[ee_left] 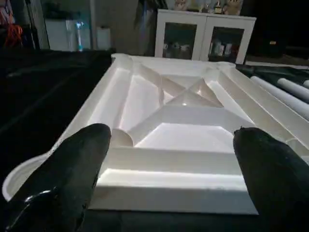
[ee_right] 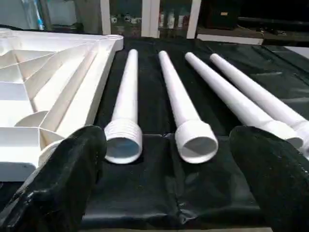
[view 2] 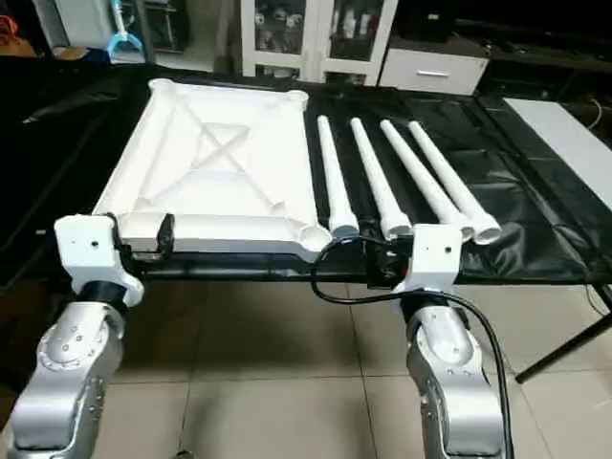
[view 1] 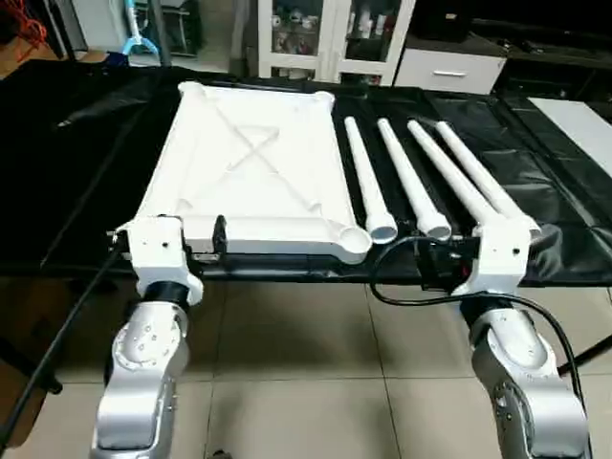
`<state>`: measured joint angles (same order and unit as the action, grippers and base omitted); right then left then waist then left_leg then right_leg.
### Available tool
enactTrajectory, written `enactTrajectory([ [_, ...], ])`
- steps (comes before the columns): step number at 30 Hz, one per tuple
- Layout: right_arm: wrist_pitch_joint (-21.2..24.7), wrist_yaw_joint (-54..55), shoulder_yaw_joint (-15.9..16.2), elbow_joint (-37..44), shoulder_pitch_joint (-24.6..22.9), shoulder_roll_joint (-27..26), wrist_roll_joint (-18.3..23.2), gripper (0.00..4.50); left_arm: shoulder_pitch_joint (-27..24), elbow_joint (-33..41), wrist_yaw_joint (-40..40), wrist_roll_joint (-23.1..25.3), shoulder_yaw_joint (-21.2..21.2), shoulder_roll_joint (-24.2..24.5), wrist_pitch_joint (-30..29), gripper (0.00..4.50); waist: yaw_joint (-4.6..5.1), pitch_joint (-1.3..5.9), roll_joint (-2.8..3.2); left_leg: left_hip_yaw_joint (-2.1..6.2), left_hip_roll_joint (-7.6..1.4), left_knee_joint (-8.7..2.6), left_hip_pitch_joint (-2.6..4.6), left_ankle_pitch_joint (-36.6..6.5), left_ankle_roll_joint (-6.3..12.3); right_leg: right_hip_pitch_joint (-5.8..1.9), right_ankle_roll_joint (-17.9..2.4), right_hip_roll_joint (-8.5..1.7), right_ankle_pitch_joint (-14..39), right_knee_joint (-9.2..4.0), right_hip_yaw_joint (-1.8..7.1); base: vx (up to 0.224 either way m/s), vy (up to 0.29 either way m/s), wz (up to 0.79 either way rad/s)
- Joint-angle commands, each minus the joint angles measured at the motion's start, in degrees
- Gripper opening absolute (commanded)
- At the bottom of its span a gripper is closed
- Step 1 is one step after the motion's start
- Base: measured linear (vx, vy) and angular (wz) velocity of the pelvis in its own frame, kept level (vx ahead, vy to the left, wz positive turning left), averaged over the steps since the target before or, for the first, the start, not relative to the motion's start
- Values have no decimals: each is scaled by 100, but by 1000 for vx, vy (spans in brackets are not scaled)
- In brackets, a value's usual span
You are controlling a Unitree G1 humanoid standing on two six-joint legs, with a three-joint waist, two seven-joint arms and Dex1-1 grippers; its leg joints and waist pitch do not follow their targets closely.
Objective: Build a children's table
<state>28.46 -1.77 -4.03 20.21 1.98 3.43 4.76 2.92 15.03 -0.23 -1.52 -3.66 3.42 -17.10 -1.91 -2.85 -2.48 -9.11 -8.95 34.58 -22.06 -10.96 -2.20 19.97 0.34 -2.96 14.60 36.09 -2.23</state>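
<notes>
Nearest, both pincers hover at the bench's (view 1: 86, 191) front edge with fingers spread wide and holding nothing: the left pincer (ee_left: 169, 159) faces the tabletop's near rim, the right pincer (ee_right: 169, 164) faces the legs' open threaded ends. The tabletop (view 1: 249, 163) lies underside up on the black-covered bench, X-ribs showing, left of the four legs (view 1: 406, 177), which lie side by side, fanning slightly apart toward their near ends. Beyond the bench stands a white cabinet (view 1: 330, 33).

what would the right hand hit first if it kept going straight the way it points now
Probably the threaded ends of the two legs lying nearest the tabletop: one leg and its neighbour sit between the open right hand fingers, just ahead. Depth is hard to judge.
</notes>
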Motion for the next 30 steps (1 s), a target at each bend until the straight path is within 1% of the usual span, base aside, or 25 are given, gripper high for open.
enactTrajectory([
  [1,-85,-5,-79,-16,35,-9,64,448,26,32,101,64,33,-10,-77,450,-4,250,54,176,-446,-492,156,-1100,-129,-84,-708,-512,-133,-436,302,0,0,0],
  [3,-98,6,-90,-31,37,-13,67,448,11,36,82,94,45,3,-86,450,5,249,76,185,-445,-505,158,-1188,-189,-73,-669,-499,-44,-442,298,0,0,0],
  [5,-83,34,-132,3,11,-33,94,448,-4,51,-7,72,90,40,-144,450,4,250,65,183,-441,-503,158,-1201,-202,-76,-656,-499,-42,-442,301,0,0,0],
  [6,-78,47,-150,7,10,-44,111,448,-1,50,-39,80,115,67,-178,450,4,254,92,187,-439,-504,156,-1191,-219,-72,-648,-499,-82,-434,301,0,0,0],
  [8,-83,84,-192,29,-9,-57,120,448,-30,87,-281,41,276,178,-301,450,4,258,102,184,-434,-504,162,-1192,-254,-64,-616,-491,-124,-436,301,0,0,0],
  [9,-82,86,-195,30,-8,-59,123,448,-31,93,-302,33,288,185,-323,450,0,258,104,186,-433,-506,162,-1197,-263,-63,-612,-487,-128,-429,301,0,0,0],
  [10,-132,162,-202,31,-9,-64,48,448,-21,106,-352,-1,322,177,-349,450,4,258,110,186,-437,-511,162,-1208,-307,-66,-623,-487,-166,-427,297,0,0,0],
  [12,-140,185,-156,43,9,-27,-40,448,63,83,-252,1,253,115,-231,450,6,261,103,181,-436,-507,155,-1184,-317,-75,-640,-488,-235,-422,298,0,0,0],
  [14,-83,153,-117,61,42,1,-54,448,190,30,-69,16,131,26,-12,450,8,261,80,177,-434,-503,151,-1180,-290,-86,-645,-495,-243,-428,301,0,0,0],
  [15,-67,178,-128,61,52,-19,-53,448,228,18,46,68,85,-3,61,450,10,258,85,176,-435,-502,149,-1178,-259,-90,-664,-505,-230,-435,305,0,0,0],
  [16,-62,252,-200,12,77,-101,-5,448,271,132,-89,-91,12,81,-137,450,8,261,103,179,-425,-498,156,-1193,-245,-81,-672,-502,-200,-434,303,0,0,0],
  [17,-47,247,-213,1,84,-109,17,448,266,170,-165,-138,19,117,-209,450,9,260,96,181,-424,-498,153,-1198,-243,-82,-671,-498,-175,-431,301,0,0,0],
  [18,-58,241,-220,-37,102,-106,24,448,252,217,-277,-172,45,184,-272,450,2,259,116,185,-426,-502,151,-1200,-244,-83,-671,-502,-132,-424,297,0,0,0],
  [19,-58,241,-220,-37,102,-106,24,448,252,217,-277,-172,45,184,-272,450,8,257,111,181,-427,-502,148,-1194,-249,-80,-662,-494,-129,-429,298,0,0,0],
  [21,-110,104,-103,-234,177,-10,-5,448,220,218,-379,-188,41,259,-147,450,13,269,168,189,-425,-497,157,-1169,-295,-78,-654,-480,-238,-413,294,0,0,0],
  [22,-160,46,-51,-327,220,32,-22,448,196,194,-410,-196,17,281,18,450,18,271,149,188,-425,-495,153,-1160,-309,-86,-665,-475,-289,-412,291,0,0,0],
  [23,-204,49,-59,-377,246,7,1,448,200,143,-373,-154,-12,290,115,450,17,268,169,178,-422,-495,151,-1163,-322,-83,-696,-478,-327,-410,294,0,0,0],
  [24,-235,59,-57,-429,271,2,-6,448,212,88,-364,-141,-28,294,156,450,19,269,164,177,-424,-496,153,-1185,-322,-84,-706,-478,-328,-414,294,0,0,0],
  [25,-268,70,-55,-487,300,-5,-14,448,227,27,-354,-129,-44,298,195,450,16,271,187,173,-427,-492,160,-1179,-332,-79,-717,-480,-387,-415,298,0,0,0],
  [26,-280,75,-54,-509,311,-7,-17,448,234,3,-351,-124,-50,299,209,450,13,274,170,168,-422,-487,160,-1170,-320,-87,-725,-479,-403,-410,299,0,0,0],
  [27,-346,130,-85,-571,348,-53,-23,448,252,-67,-343,-69,-47,325,268,450,13,272,185,162,-420,-487,160,-1159,-307,-81,-737,-484,-375,-416,301,0,0,0],
  [28,-344,140,-34,-605,386,-28,-98,448,277,-116,-409,-158,-61,323,233,450,26,272,149,154,-421,-485,153,-1147,-290,-86,-732,-479,-359,-421,304,0,0,0],
  [29,-346,143,-22,-624,422,-27,-118,448,305,-165,-423,-118,-29,354,309,450,24,274,130,151,-423,-487,159,-1124,-281,-86,-733,-476,-305,-419,300,0,0,0],
  [30,-344,140,-12,-635,445,-24,-128,448,324,-195,-431,-87,-5,375,364,450,17,277,148,157,-427,-483,163,-1111,-283,-87,-735,-486,-297,-406,301,0,0,0],
])
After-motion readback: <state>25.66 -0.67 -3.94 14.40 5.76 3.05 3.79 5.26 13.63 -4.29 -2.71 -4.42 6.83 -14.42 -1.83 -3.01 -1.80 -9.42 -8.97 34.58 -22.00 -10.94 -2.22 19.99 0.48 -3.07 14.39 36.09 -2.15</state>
